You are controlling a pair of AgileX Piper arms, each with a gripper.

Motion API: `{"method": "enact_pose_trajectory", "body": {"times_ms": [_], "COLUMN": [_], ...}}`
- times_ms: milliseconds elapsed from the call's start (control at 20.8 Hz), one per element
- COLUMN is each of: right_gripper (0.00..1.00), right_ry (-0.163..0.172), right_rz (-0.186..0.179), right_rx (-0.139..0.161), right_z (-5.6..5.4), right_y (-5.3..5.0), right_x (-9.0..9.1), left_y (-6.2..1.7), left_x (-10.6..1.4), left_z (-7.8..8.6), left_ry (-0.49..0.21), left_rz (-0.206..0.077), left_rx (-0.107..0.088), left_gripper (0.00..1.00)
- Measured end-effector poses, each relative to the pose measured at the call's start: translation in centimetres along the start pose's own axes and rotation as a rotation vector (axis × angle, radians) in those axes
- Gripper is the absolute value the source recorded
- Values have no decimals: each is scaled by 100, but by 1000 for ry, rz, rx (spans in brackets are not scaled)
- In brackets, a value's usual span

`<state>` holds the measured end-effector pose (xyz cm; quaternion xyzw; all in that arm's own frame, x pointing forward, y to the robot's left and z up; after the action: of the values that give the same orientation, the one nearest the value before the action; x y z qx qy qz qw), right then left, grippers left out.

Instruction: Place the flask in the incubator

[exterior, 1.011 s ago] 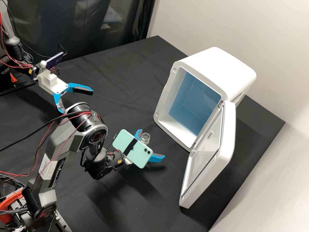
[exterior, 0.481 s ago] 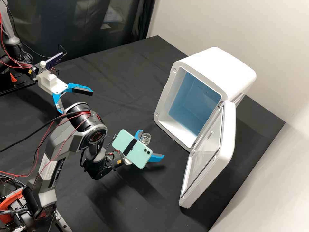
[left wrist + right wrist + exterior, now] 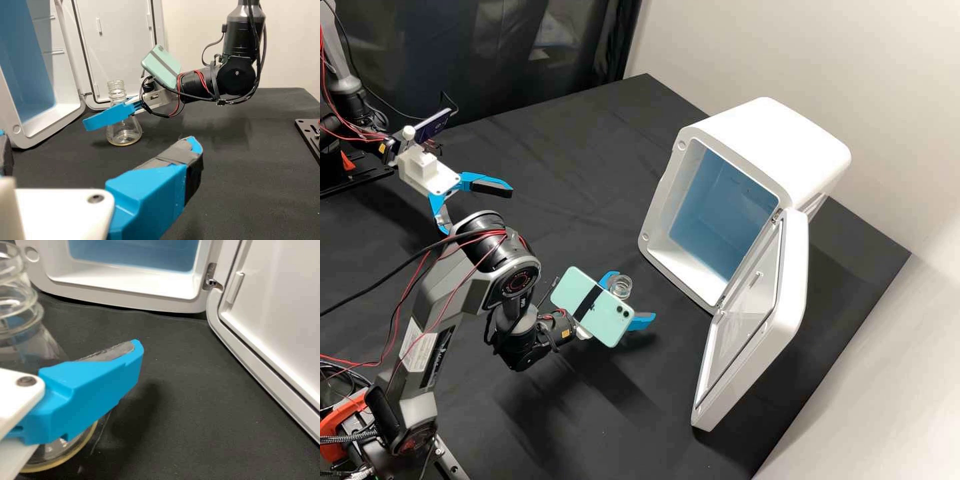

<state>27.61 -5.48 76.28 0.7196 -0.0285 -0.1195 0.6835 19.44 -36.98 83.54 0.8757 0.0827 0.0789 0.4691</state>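
Our right claw [image 3: 631, 297] has narrowed its still-parted fingers around the flask [image 3: 621, 287], which stands on the table [image 3: 587, 153] before the open incubator [image 3: 780, 153], so we judge the grasp near, while our left claw [image 3: 479, 210] waits spread apart, well back.

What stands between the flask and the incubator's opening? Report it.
Nothing visible does. The flask stands on the bare bench inside the open right end effector. The incubator faces it, and its door is swung aside, off the path.
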Motion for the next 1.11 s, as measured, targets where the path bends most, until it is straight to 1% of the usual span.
{"method": "enact_pose_trajectory", "body": {"times_ms": [385,578,770,1011,1059,1107], "right_gripper": [0,0,0,0,0,0], "right_ry": [-3,-5,-10,-14,-18,-23], "right_rz": [-7,-14,-9,-7,-7,-4], "right_rx": [-1,5,23,29,38,52], "right_z": [-18,-25,-20,-34,-37,-31], "right_y": [2,-7,-2,10,21,46], "right_x": [-6,-7,-7,-13,-17,-23], "left_y": [0,0,0,1,1,1], "left_x": [0,0,0,-1,-1,-1], "left_z": [0,0,0,-5,-5,-5], "left_ry": [0,0,0,2,2,2], "left_rz": [0,0,0,0,0,0], "left_rx": [0,0,0,0,0,0], "left_gripper": [100,100,100,100,100,100]}}
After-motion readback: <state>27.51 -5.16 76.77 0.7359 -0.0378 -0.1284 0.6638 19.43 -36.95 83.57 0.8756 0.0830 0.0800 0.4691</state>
